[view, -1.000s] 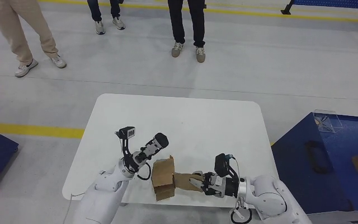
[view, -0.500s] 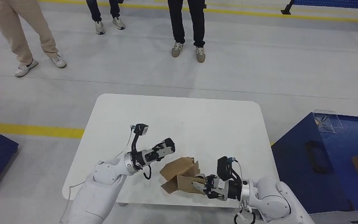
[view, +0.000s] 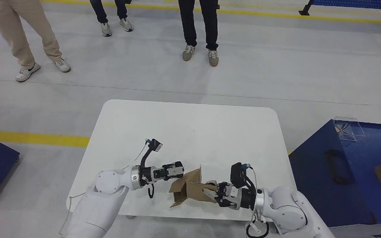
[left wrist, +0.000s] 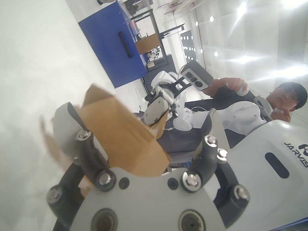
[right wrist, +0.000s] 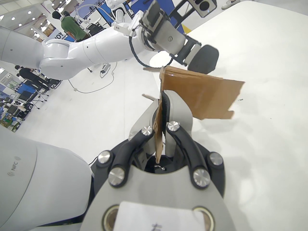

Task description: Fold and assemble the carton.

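Observation:
A brown cardboard carton [view: 189, 188], partly opened, is held above the near edge of the white table [view: 238, 137]. My right gripper [right wrist: 160, 103] is shut on one of its flaps, the cardboard edge pinched between the fingers; from above the right gripper [view: 211, 192] sits at the carton's right side. The carton panel [right wrist: 204, 92] stretches away from it. My left gripper [left wrist: 142, 121] is open at the carton's other side, a panel [left wrist: 120, 131] lying between its fingers against one pad [left wrist: 68, 118]. Seen from above, the left gripper [view: 175, 170] touches the carton's upper left edge.
A blue cabinet [view: 345, 172] stands off the table to the right. The far half of the table is bare white surface. The carton and both grippers are close to the near table edge [view: 178, 213].
The left gripper has come down and toward the carton, now at its edge. The carton, already partly opened, has turned and tilted in the right gripper.

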Robot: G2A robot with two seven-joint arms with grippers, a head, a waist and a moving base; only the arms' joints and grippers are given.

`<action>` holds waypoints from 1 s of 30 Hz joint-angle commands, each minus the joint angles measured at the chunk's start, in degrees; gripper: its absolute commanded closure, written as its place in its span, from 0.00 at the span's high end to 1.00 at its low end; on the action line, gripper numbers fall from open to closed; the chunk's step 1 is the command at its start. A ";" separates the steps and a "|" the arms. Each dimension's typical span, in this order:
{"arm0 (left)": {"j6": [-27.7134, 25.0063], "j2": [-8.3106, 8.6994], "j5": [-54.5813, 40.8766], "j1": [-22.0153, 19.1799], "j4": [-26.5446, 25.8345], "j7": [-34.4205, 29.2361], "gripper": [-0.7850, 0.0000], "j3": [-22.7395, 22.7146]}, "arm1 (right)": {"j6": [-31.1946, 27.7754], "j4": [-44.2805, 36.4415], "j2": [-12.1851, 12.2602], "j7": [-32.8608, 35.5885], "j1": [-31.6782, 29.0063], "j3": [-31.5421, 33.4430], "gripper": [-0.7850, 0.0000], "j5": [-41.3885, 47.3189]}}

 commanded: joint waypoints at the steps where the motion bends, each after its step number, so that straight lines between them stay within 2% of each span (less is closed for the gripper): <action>1: -0.43 0.01 -0.09 0.00 0.10 0.66 1.00 0.29 | 0.07 0.06 0.05 -0.28 0.22 -0.12 0.00 0.19; 7: -2.85 0.08 -2.32 0.14 -0.18 3.42 1.00 0.06 | 0.29 0.21 0.13 -0.67 0.47 -0.39 0.00 0.55; 9: -6.30 0.10 -2.53 0.58 -0.38 7.52 1.00 -1.13 | 0.29 0.21 0.13 -0.67 0.47 -0.39 0.00 0.55; 18: -6.01 0.12 -2.43 0.81 -0.65 7.99 1.00 -1.12 | 4.05 0.61 -0.03 -4.96 0.67 -0.45 0.00 1.64; 23: -8.27 1.11 6.79 2.96 -4.44 13.58 1.00 -4.14 | 5.79 1.23 0.07 -5.37 1.19 -0.03 0.00 3.28; 27: -6.93 2.17 18.37 5.95 -10.57 18.07 1.00 -7.33 | 6.81 1.89 0.20 -4.48 1.90 0.18 0.00 5.10; 30: -4.22 2.83 26.87 8.48 -15.83 18.35 1.00 -8.03 | 7.62 2.23 0.29 -3.71 2.35 0.28 0.00 6.68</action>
